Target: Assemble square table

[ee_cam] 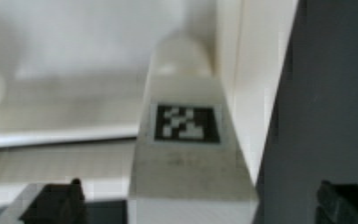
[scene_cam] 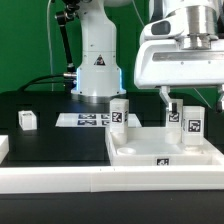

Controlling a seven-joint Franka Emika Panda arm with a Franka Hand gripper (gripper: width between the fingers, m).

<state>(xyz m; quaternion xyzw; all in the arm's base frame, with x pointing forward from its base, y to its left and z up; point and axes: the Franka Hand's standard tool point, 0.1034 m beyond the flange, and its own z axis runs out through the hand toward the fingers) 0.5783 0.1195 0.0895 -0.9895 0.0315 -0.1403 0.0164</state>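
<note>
The white square tabletop slab lies rim up at the exterior view's lower right. One white tagged leg stands at its far left corner, and another stands further right. A third leg stands on the slab under my gripper. In the wrist view this leg runs up between my two dark fingertips, with a gap showing on both sides. The jaws stand apart, so my gripper is open around the leg. A fourth leg lies loose at the exterior view's left.
The marker board lies in front of the robot base. A long white border rail runs along the front of the table. A white block edge shows at the far left.
</note>
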